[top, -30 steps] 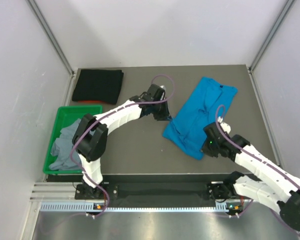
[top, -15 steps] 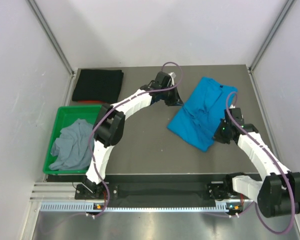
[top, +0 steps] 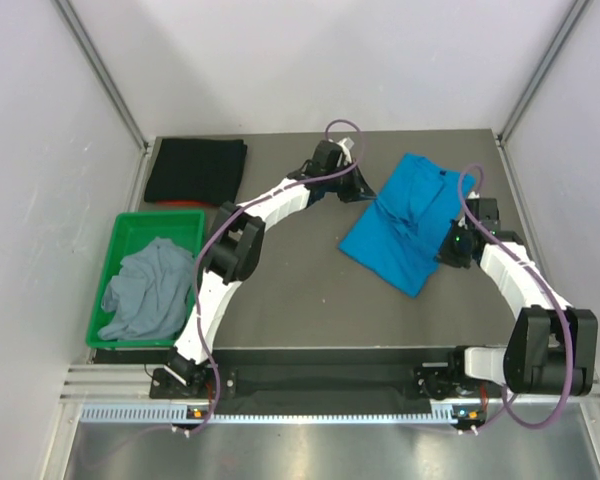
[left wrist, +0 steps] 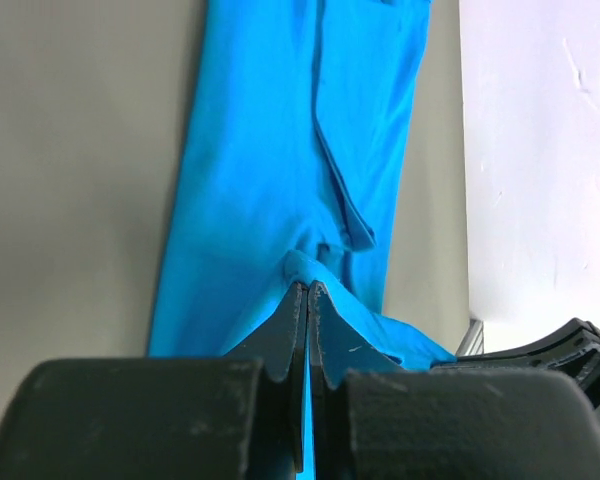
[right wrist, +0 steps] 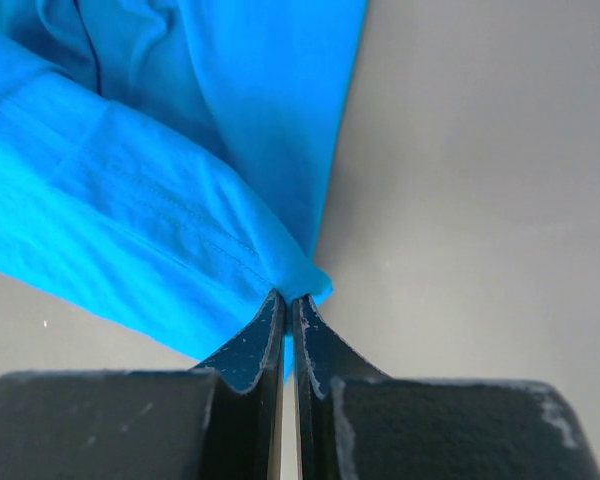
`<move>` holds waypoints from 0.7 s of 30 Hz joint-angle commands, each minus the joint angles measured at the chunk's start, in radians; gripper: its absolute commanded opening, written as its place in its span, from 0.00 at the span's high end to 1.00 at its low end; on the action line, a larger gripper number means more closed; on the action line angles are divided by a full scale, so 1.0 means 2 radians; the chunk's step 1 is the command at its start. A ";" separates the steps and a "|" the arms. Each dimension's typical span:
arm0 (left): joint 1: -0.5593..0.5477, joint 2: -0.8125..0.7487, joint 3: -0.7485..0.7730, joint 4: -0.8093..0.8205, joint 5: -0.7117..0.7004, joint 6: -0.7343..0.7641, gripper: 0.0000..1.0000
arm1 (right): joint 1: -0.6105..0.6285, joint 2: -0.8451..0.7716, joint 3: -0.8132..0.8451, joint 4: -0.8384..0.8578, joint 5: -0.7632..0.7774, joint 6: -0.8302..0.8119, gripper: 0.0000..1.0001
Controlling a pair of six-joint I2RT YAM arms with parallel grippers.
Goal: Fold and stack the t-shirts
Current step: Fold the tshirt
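Observation:
A bright blue t-shirt (top: 405,225) lies rumpled on the right half of the table, stretched between both grippers. My left gripper (top: 365,195) is shut on its left edge; the wrist view shows blue cloth (left wrist: 280,180) pinched at the gripper (left wrist: 307,287). My right gripper (top: 446,252) is shut on the shirt's right edge, a bunched hem (right wrist: 180,230) caught at the gripper (right wrist: 287,297). A folded black t-shirt (top: 195,172) rests at the back left. A grey t-shirt (top: 148,290) lies crumpled in the green bin (top: 113,245).
The green bin sits at the table's left edge. White walls with metal corner posts (top: 105,75) close in the table on three sides. Bare dark tabletop (top: 300,290) shows in the middle and front.
Both arms have carried the blue t-shirt toward the back right; the left gripper moved rightward and back, the right gripper moved back, and the shirt's lower edge is drawn out flatter.

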 commanded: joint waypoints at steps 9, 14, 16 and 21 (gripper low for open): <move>0.010 0.022 0.022 0.094 -0.006 -0.019 1.00 | -0.022 0.063 0.061 0.055 -0.010 -0.026 0.97; 0.013 0.032 0.021 0.119 -0.012 -0.038 1.00 | -0.033 0.085 0.072 0.063 -0.017 -0.029 0.96; 0.014 0.035 0.024 0.119 -0.017 -0.039 1.00 | -0.036 0.095 0.075 0.065 -0.021 -0.030 0.96; 0.014 0.044 0.026 0.123 -0.022 -0.039 1.00 | -0.040 0.114 0.081 0.077 -0.032 -0.029 0.95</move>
